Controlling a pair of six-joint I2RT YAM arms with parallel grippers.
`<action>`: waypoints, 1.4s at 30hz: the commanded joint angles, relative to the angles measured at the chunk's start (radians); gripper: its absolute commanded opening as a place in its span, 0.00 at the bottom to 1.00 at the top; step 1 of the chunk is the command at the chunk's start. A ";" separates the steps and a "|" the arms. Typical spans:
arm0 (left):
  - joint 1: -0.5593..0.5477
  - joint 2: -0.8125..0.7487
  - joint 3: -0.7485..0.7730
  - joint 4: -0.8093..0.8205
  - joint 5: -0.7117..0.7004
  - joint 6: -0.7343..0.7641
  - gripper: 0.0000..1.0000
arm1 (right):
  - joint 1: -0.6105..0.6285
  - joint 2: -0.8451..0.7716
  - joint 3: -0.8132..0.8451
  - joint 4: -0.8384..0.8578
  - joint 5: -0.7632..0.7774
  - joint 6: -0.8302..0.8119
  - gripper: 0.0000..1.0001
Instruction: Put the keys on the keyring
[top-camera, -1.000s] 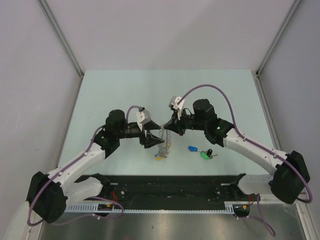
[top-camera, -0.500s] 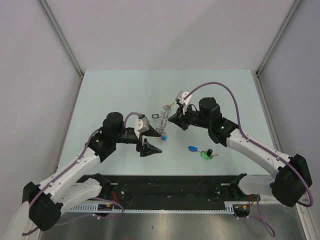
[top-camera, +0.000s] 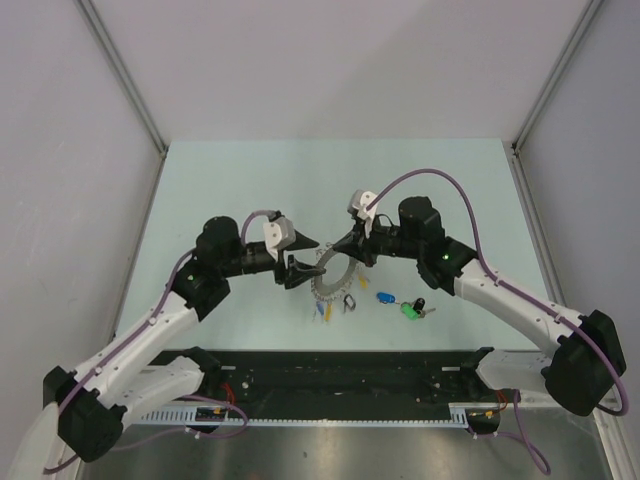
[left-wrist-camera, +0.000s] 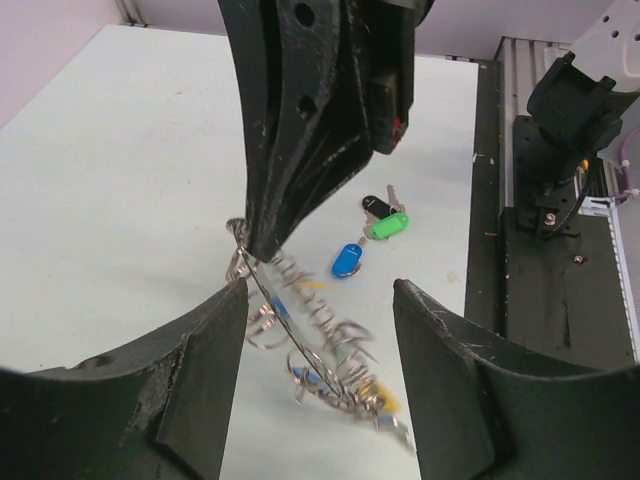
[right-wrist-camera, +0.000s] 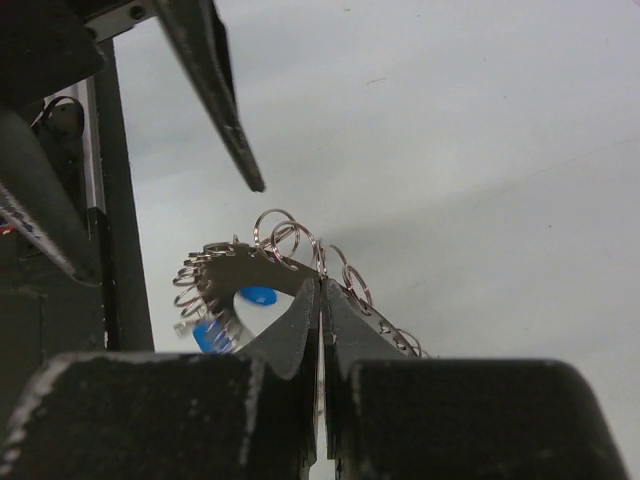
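Within right end effector (right-wrist-camera: 320, 290), keyring (right-wrist-camera: 225, 268) (edgewise)

The keyring (right-wrist-camera: 225, 262) is silver, its keys (left-wrist-camera: 347, 260) blue and yellow.

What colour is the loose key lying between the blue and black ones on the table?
The key is bright green; clearest in the left wrist view.

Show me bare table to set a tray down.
Bare: the far half of the pale green table, up to the back wall, plus the strip outside the right arm. Crowded: near centre, around the large grey loop-edged metal keyring and the loose blue-headed key and green-headed key.
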 joint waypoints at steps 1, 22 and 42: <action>0.009 0.075 0.081 -0.012 0.088 0.042 0.65 | 0.015 -0.039 0.012 0.038 -0.059 -0.051 0.00; 0.010 0.186 0.086 -0.095 0.085 0.071 0.63 | 0.028 -0.053 0.012 0.034 -0.116 -0.076 0.00; 0.015 0.048 0.062 -0.152 -0.138 0.124 0.76 | 0.016 -0.065 0.012 0.014 -0.120 -0.090 0.00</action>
